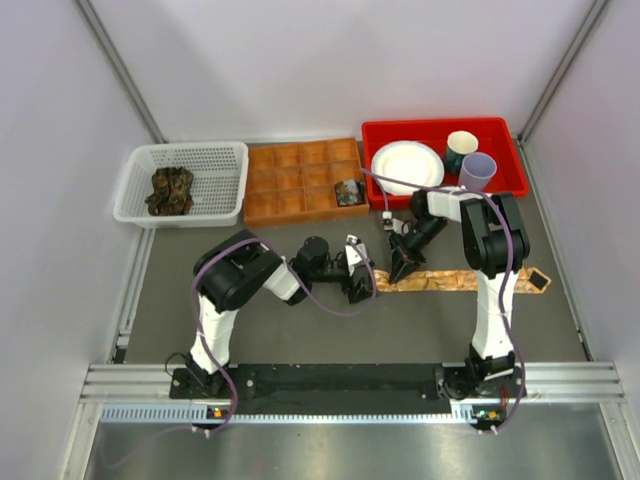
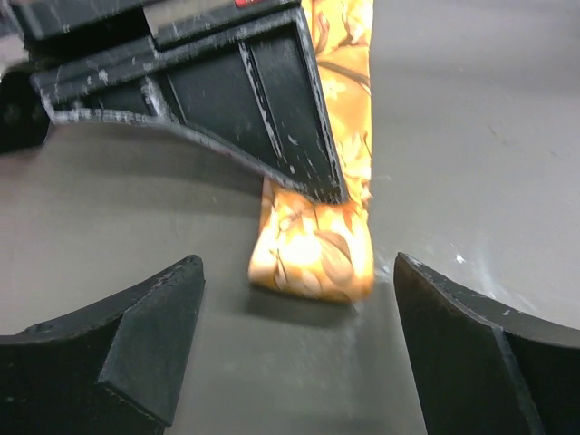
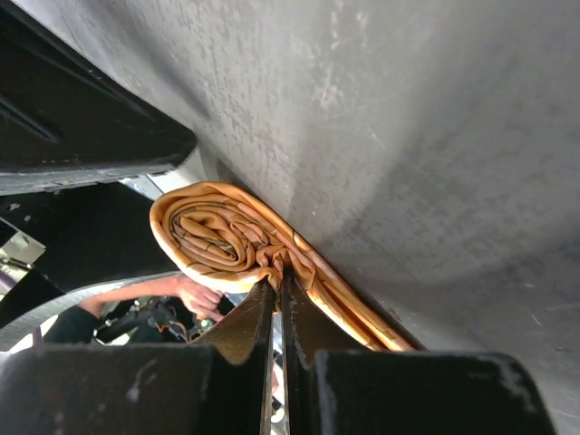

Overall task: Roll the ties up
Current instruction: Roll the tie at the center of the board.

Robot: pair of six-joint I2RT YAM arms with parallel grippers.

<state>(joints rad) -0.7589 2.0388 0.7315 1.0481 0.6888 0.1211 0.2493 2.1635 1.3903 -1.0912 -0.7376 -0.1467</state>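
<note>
Mid-frame, the orange tie (image 1: pixel 462 280) lies partly rolled; the right gripper (image 3: pixel 277 292) pinches its rolled end tight, the left gripper (image 1: pixel 362 287) waits wide open beside it, so next I'd roll more rightward.

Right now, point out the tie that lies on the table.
The tan-orange tie, pinched by the right hand; the dark ones sit in the white basket and brown tray.

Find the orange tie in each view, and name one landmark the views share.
Top external: the orange tie lies flat on the table, right of centre.
Left wrist: its rolled end sits at centre, between the open left gripper's fingers.
Right wrist: the rolled end sits left of centre.
Shared landmark: the shut right gripper pinching that rolled end.
</note>
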